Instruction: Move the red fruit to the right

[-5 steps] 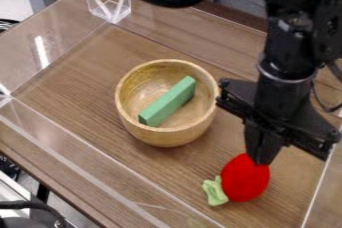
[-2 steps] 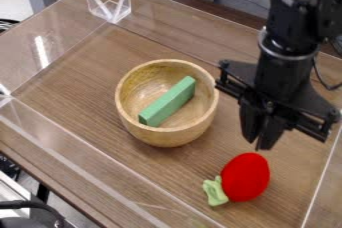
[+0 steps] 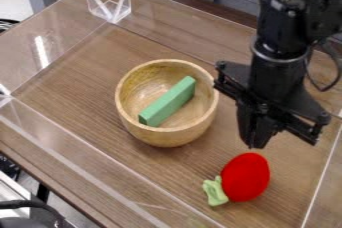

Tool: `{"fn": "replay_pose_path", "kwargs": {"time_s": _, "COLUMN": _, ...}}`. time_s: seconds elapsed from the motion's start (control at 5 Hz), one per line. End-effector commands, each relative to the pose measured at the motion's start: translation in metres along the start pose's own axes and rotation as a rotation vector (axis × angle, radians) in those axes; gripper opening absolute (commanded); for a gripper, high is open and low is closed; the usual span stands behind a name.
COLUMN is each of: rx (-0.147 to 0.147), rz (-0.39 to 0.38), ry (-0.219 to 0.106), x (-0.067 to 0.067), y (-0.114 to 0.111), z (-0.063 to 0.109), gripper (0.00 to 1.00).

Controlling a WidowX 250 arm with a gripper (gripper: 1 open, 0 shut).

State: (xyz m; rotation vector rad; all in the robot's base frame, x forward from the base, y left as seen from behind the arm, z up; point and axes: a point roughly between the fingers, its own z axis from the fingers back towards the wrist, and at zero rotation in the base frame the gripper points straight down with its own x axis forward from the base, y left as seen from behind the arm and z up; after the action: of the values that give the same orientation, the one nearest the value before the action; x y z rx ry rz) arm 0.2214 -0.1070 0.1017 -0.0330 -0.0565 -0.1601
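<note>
The red fruit (image 3: 245, 175) lies on the tabletop (image 3: 80, 82) at the lower right of the frame, right of the wooden bowl (image 3: 166, 102) holding a green block (image 3: 168, 100). The hand (image 3: 263, 135) hangs just above it, slightly parted, holding nothing. The hand has already lifted clear without nudging the fruit.

The arm (image 3: 287, 32) is showing matte black all over — a thick rounded column widening into a flat cross-shaped bracket, with the narrow black pincer (image 3: 262, 132) tapering beneath it.

The arm (image 3: 287, 32) is cut off by the top edge
</note>
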Motion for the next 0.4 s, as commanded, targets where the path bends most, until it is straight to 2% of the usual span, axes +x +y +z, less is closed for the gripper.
{"fn": "replay_pose_path", "kwargs": {"time_s": 0.0, "rx": -0.008, "rz": -0.002, "ry": -0.020, "x": 0.0077, "y": 0.0095, "z": 0.0083, "gripper": 1.00}}
{"fn": "replay_pose_path", "kwargs": {"time_s": 0.2, "rx": -0.008, "rz": 0.010, "ry": -0.020, "x": 0.0102, "y": 0.0182, "z": 0.0155, "gripper": 0.00}}
